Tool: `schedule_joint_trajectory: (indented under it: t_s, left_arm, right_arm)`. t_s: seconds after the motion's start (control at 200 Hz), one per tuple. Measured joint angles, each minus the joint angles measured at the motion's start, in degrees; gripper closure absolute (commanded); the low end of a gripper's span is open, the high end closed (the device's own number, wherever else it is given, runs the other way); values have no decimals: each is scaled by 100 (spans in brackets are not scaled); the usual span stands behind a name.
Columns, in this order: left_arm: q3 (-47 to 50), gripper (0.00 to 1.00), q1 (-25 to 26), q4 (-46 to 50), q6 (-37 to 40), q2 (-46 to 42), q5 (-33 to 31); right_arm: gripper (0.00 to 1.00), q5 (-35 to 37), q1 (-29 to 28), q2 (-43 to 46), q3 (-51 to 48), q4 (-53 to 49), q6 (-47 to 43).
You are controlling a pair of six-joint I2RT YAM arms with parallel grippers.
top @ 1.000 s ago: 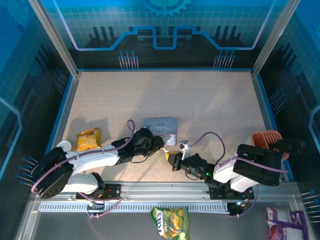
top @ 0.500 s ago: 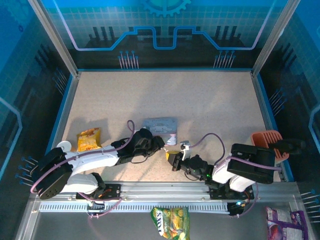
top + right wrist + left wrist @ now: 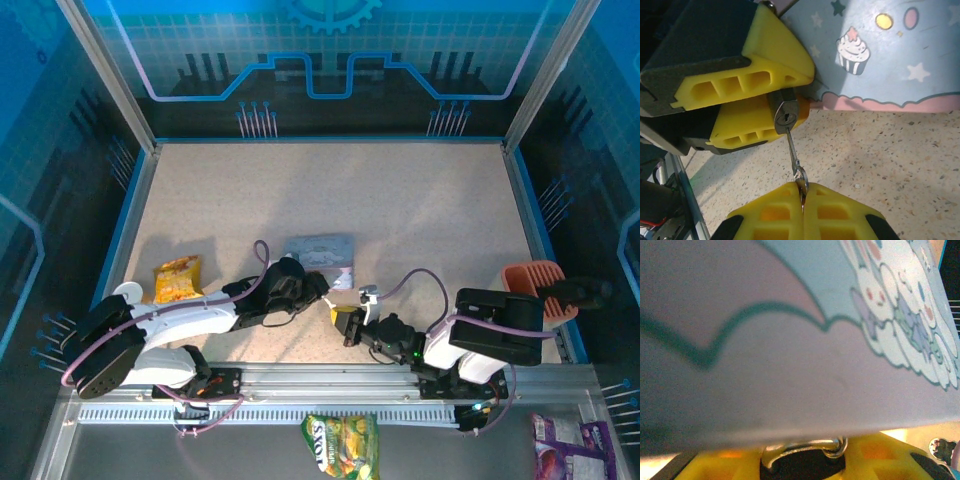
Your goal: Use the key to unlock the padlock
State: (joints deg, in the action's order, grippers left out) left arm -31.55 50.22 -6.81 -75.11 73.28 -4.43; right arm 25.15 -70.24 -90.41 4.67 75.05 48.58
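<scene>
Right fingers (image 3: 771, 216), yellow, pressed flat together on the ringed head of the key (image 3: 791, 146); grip taken low on the head, presumably to leave the whole blade free and to give purchase for a twist. Key blade slanted up from that grip, tip entered in the keyway of the padlock (image 3: 785, 114). Padlock small, dark-bodied with a silvery keyway face, clamped between the left fingers (image 3: 757, 55), close to the bench (image 3: 880, 150) and just in front of the lower edge of the tin (image 3: 890, 55). Keyway face turned toward the right arm, evidently to present the slot in line with the blade. Left fingers closed on the body alone, keyway face and shackle (image 3: 805, 446) left uncovered. Shackle, in the left wrist view, a thin silvery loop over the dark body, both legs apparently seated: padlock judged not yet open. Tin pale blue with stars, a cupcake and a pink scalloped border, lying flat directly behind the padlock; contact between the two not determinable. Step in hand, by judgement: key inserted or nearly so, turn outstanding. Requirement for the next move: rotation about the blade's own axis, left grip firm as counter-hold. Risks: slanted blade binding or slipping out of the keyway; padlock rolling within the grip. Further out on the bench: orange snack packet (image 3: 178, 278), well to the left.
</scene>
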Motion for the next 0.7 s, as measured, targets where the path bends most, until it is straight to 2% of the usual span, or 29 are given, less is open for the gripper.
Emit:
schedule_joint_trajectory:
  t_s: [0.7]
  left_arm:
    - [0,87,96,-101,-109,70,-90]
  right_arm:
    - [100,175,-24,9,-13,26,-22]
